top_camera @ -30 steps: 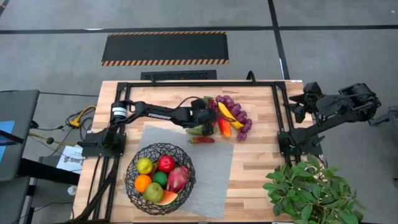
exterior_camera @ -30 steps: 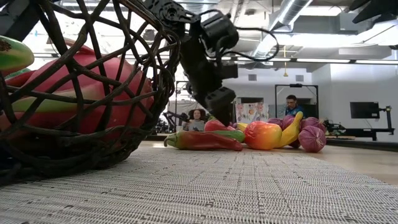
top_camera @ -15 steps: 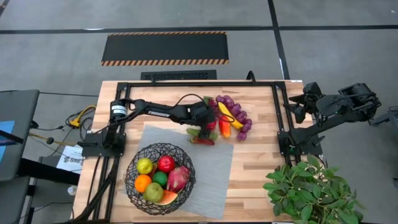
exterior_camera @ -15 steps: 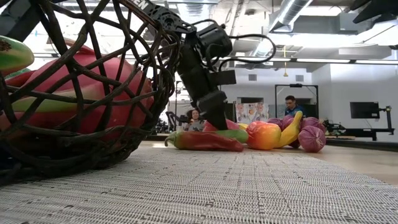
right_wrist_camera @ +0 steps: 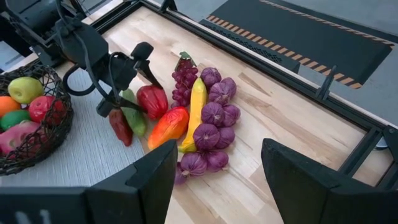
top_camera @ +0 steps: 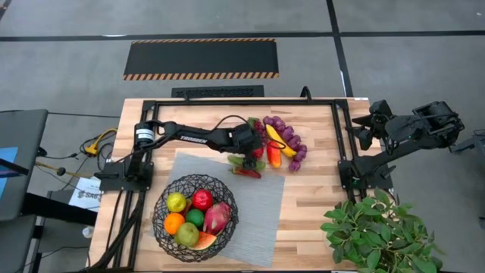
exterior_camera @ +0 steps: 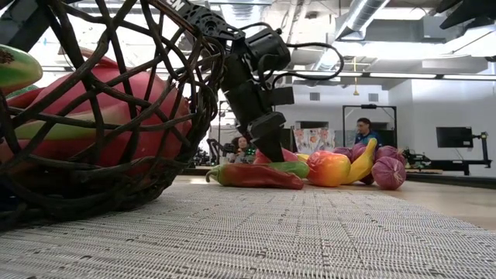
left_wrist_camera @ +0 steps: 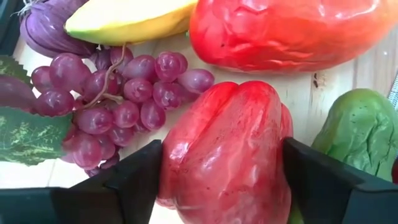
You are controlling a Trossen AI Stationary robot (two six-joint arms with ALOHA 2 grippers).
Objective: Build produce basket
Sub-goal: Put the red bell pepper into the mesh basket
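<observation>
Red pepper (left_wrist_camera: 224, 155) between left gripper (left_wrist_camera: 224, 171) fingers (touching)

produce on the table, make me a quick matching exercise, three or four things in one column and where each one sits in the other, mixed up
Things:
1. red pepper
2. orange
3. banana
4. right gripper

Places:
A. inside the basket
B. above the table's right edge, jaws open and empty
C. between the jaws of the left gripper
D. on the bare wood, beside the purple grapes

Pairs: 1-C, 2-A, 3-D, 4-B
</observation>
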